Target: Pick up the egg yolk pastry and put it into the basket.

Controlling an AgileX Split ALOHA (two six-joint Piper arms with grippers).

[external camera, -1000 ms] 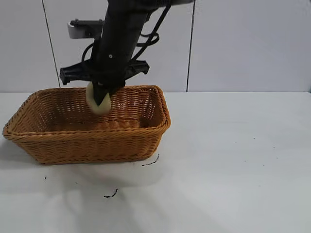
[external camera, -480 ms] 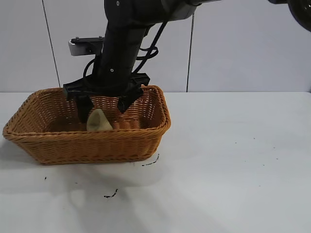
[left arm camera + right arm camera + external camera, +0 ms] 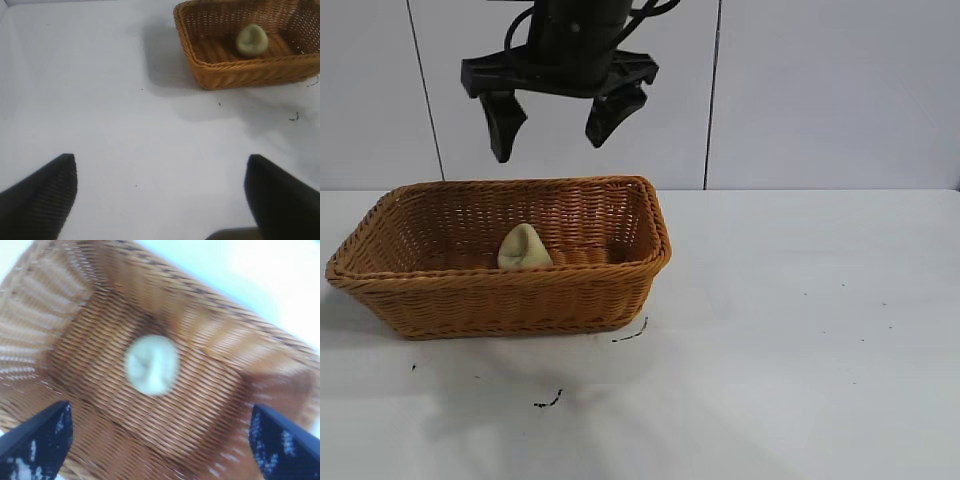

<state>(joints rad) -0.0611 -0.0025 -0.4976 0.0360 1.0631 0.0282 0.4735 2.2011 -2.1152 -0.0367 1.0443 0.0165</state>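
1. Egg yolk pastry [image 3: 524,248] lies on the basket [image 3: 570,300] floor in my exterior view; right gripper [image 3: 555,115] hangs straight above it, jaws spread, empty.
2. Left wrist: pastry [image 3: 252,40] well ahead; left gripper [image 3: 160,192] spread wide, parked, empty.
3. Right wrist: pastry [image 3: 152,364] directly below, roughly round, no clear long axis.

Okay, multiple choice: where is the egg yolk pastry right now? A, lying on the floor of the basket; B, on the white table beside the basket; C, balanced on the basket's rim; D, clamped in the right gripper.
A: the egg yolk pastry lies on the woven floor of the basket, while the right gripper hangs above it with its jaws spread and nothing between them.
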